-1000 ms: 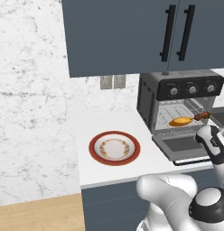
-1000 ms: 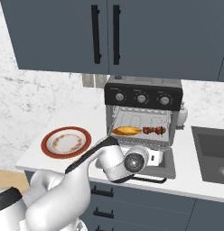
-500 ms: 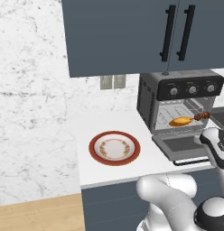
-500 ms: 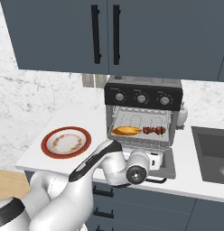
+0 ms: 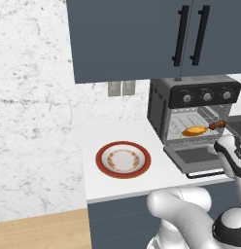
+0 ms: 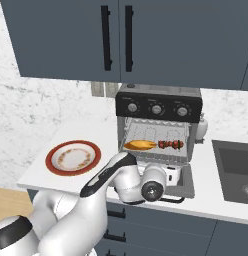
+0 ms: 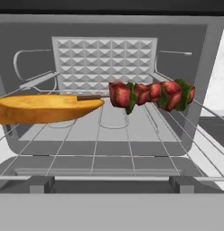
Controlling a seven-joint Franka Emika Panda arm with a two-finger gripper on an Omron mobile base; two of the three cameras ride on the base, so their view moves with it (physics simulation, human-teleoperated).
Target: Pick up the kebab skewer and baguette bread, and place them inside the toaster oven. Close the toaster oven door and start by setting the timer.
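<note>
Two food items are already on the oven's pulled-out rack: the baguette [image 7: 41, 108] at 9 o'clock in the hand view and the skewer [image 7: 147, 95] running from centre toward 3 o'clock, its stick end touching or overlapping the loaf's tip. Both lie with their long axes across the oven mouth, side to side. In the right base view the same pair sits on the rack, loaf to the left, skewer to the right.

Loading appears complete; the step now due, in my judgement, is pushing the pulled-out rack into the oven, before closing the door [image 5: 195, 158]. It is dropped open and lies flat, projecting from the oven's base toward the robot, its bar handle at the near edge.

Gripper state: the frames do not show the fingers clearly, but the jaws stand spread wide and hold nothing. The hand looks straight into the cavity from just outside the open door.

Key relation: the door lies below and in front of the hand, at about 6 o'clock in the hand view, with the handle's long axis running left to right. The hand would need to get under that near edge and lift it up and away.

Also present: a plate [image 5: 123, 160] on the counter, well left of the oven, bare of food.
</note>
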